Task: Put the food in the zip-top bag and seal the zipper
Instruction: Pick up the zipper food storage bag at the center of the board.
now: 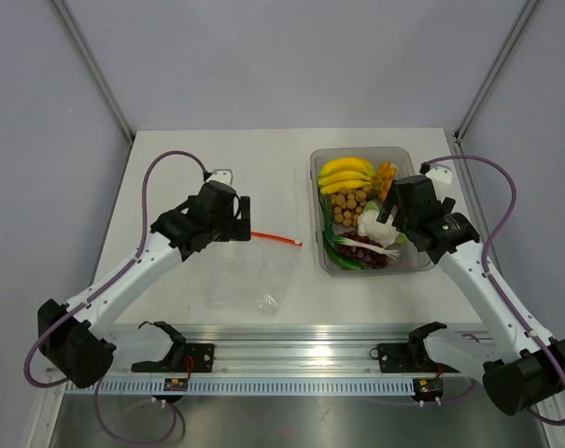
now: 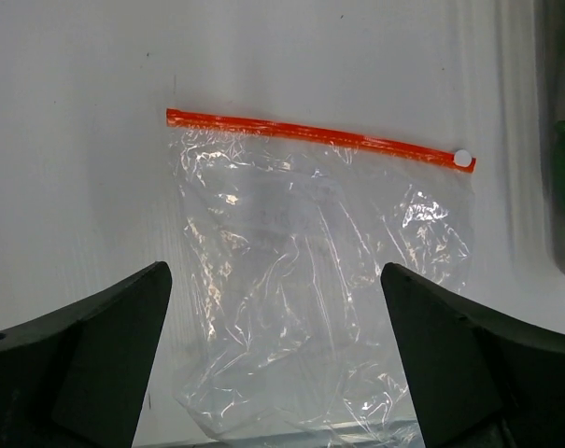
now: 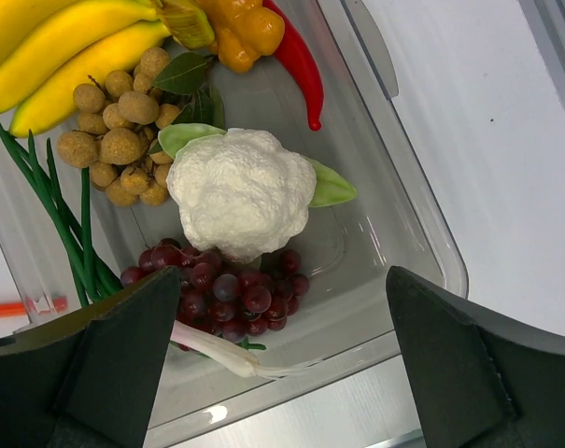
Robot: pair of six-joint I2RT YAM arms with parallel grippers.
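Observation:
The clear zip-top bag [image 1: 249,275] lies flat on the table, its red zipper [image 1: 275,238] along the far edge; it also shows in the left wrist view [image 2: 310,308] with the zipper [image 2: 319,136] shut-looking and flat. My left gripper [image 2: 275,373] is open and empty above the bag. The food sits in the clear tub [image 1: 405,168]: yellow bananas [image 3: 67,47], brown ball cluster [image 3: 119,140], white cauliflower [image 3: 240,191], dark red grapes [image 3: 221,289], red chilli [image 3: 296,61], orange pieces [image 3: 245,28], green stalks [image 3: 58,215]. My right gripper [image 3: 282,373] is open and empty above the tub's right side.
A white-stemmed onion [image 3: 217,350] lies at the tub's near wall. The metal rail [image 1: 291,355] runs along the table's near edge. The tub stands at the right, the bag left of it.

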